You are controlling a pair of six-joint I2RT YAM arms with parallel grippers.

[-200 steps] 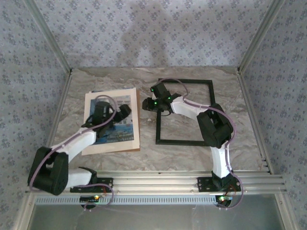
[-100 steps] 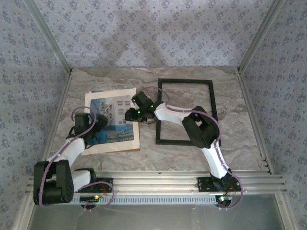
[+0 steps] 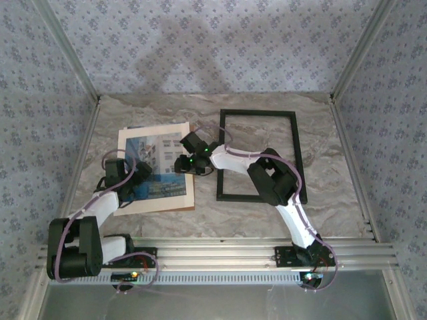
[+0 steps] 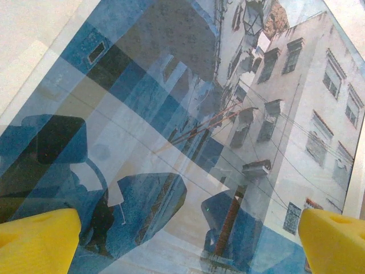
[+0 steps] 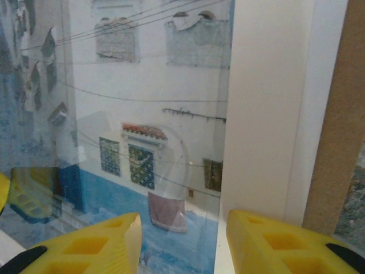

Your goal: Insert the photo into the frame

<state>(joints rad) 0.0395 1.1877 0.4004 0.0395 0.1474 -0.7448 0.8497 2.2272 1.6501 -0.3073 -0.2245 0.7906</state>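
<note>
Left gripper [image 4: 185,242] hung over the blue-and-white building print with its cream paper border [image 3: 157,157], jaws flung fully wide, gripping nothing. That photo lay on a plain brown backing board [image 5: 333,131] at the table's [image 3: 327,200] nine o'clock. Right gripper [image 5: 182,240] hovered at the print's three-o'clock border, jaws part-open, empty. The thin black rectangular frame [image 3: 260,112] sat bare at three o'clock. Pickup stage, I'd say: next, an edge needs pinching. Wrist views gave the finger gaps; overhead gave photo and frame apart.

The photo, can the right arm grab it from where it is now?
Probably yes. The right end effector hangs just above the photo near its right edge, jaws partly apart, and nothing seems to block it. The left end effector hovers over the photo's other side, out of its way.
</note>
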